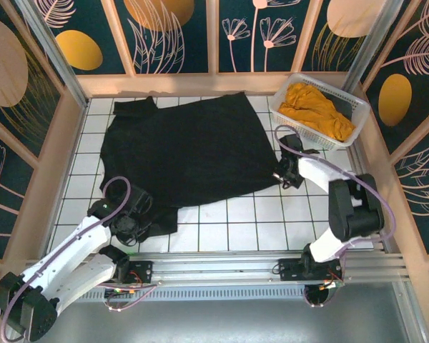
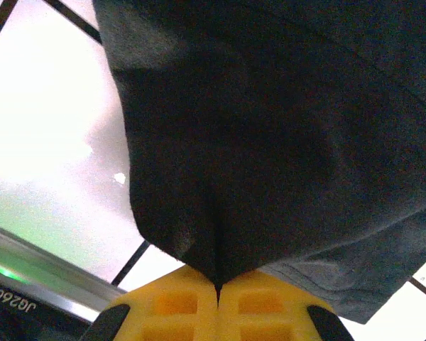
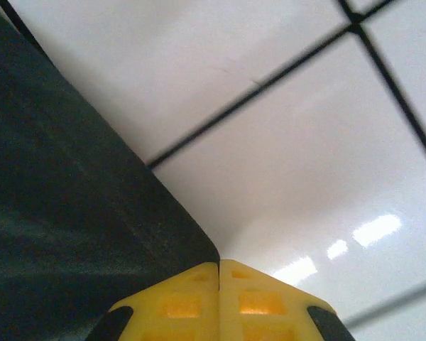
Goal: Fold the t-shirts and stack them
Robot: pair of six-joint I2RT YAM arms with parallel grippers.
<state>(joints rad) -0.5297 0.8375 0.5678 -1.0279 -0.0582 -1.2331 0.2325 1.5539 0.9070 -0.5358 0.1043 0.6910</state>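
Grip: plain black cloth t-shirt [image 1: 186,150], spread beyond the fingertips, is pinched at its edge by left gripper [image 2: 219,283] and right gripper [image 3: 219,263], fingers pressed together. Corners should be raised evenly, kept taut.

We record a white-tiled desk [image 1: 257,221], dark grout lines, glare on the tiles. Pale wooden framing [image 1: 200,84] encloses it. Dark teal wall panels [image 1: 179,28] show gold discs and pink plants. Aluminium rail [image 1: 257,268] at near edge.
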